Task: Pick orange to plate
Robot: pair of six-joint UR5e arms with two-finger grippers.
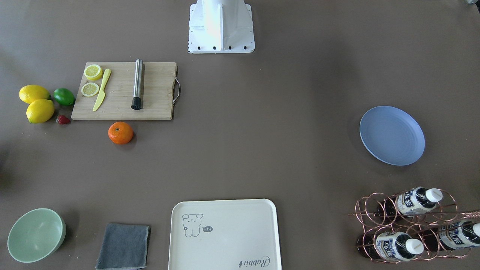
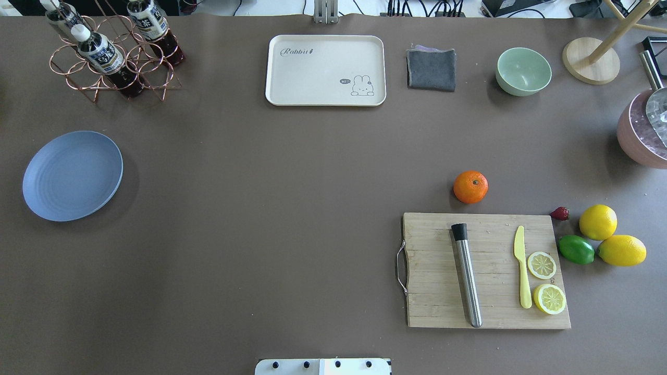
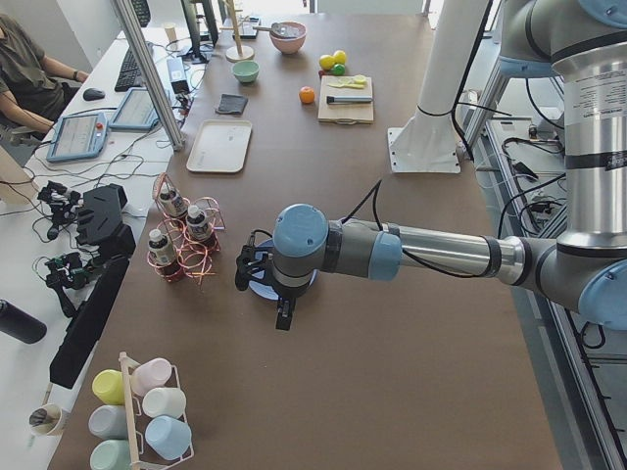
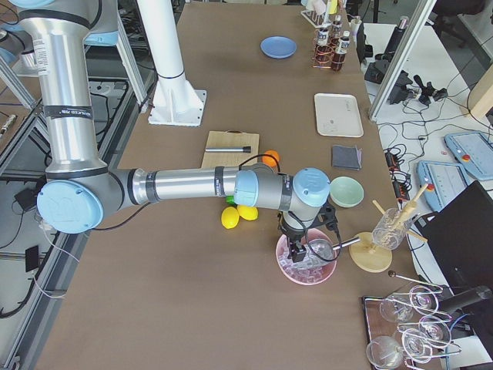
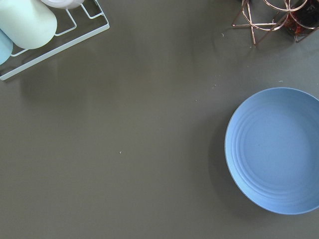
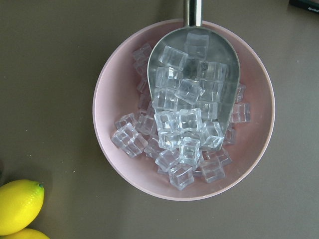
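Observation:
The orange (image 1: 120,132) (image 2: 470,187) rests on the brown table just beyond the far edge of the wooden cutting board (image 2: 484,271), untouched. The blue plate (image 1: 392,135) (image 2: 73,175) lies bare at the opposite end of the table and fills the right side of the left wrist view (image 5: 279,149). My left gripper (image 3: 283,315) hangs over the table beside the plate; only the side view shows it, so I cannot tell its state. My right gripper (image 4: 297,250) hovers above a pink bowl of ice (image 6: 183,107), far from the orange; I cannot tell its state either.
The board carries a steel rod (image 2: 466,274), a yellow knife (image 2: 522,273) and lemon slices. Two lemons (image 2: 609,237), a lime (image 2: 576,249) and a strawberry lie to its right. A cream tray (image 2: 325,70), grey cloth (image 2: 431,69), green bowl (image 2: 523,71) and bottle rack (image 2: 112,52) line the far edge.

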